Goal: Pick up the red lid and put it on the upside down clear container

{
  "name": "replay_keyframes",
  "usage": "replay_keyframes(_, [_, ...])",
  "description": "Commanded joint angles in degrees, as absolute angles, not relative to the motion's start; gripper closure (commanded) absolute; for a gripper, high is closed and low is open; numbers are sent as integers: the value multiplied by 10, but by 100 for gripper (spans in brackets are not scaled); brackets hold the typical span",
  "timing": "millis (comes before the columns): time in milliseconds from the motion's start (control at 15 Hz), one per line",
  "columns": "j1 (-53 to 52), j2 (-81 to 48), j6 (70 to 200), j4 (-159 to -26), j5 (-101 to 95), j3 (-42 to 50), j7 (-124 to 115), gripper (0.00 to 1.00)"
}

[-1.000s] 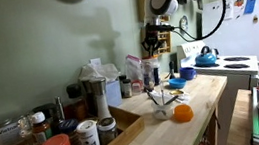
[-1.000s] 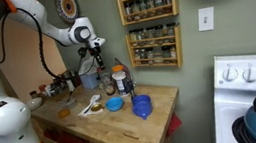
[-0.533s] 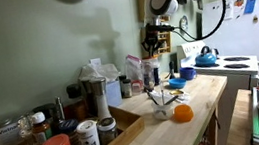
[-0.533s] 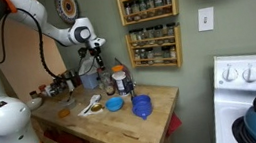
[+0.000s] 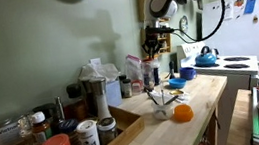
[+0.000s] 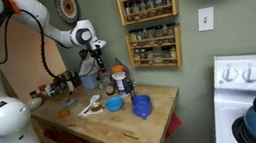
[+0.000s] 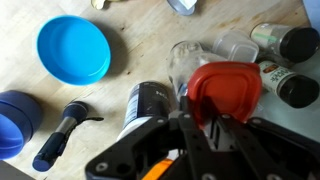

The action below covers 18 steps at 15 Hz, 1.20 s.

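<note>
Above the wooden worktop (image 7: 140, 25) almost nothing shifts over the last second: in both exterior views the hand (image 5: 152, 41) hangs at the same spot over the jar cluster. Wrist view, left to right: round blue plastic bowl (image 7: 73, 48), then the tall upside down clear plastic container (image 7: 188, 60) seen end-on, then the small flat square red plastic lid (image 7: 225, 88), pinched between the hand's fingers and overlapping the container's right edge. Lid looks airborne, not seated. Judgement: carry is done, alignment has stalled; it likely needs a nudge toward the container's centre before lowering.
</note>
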<state>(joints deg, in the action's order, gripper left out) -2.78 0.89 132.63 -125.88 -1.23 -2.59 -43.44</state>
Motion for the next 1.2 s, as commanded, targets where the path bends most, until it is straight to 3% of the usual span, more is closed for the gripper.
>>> replay_keyframes(0, [-25,-4,1328,-1250,-19,-25,-452,96])
replay_keyframes(800, [-26,-17,1326,-1235,-41,-21,-483,96])
replay_keyframes(867, [-27,-19,1327,-1235,-49,-21,-491,59])
replay_keyframes(933, [-27,-21,1326,-1234,-52,-21,-493,59])
replay_keyframes(1133, [-29,-16,1326,-1234,-41,-22,-484,38])
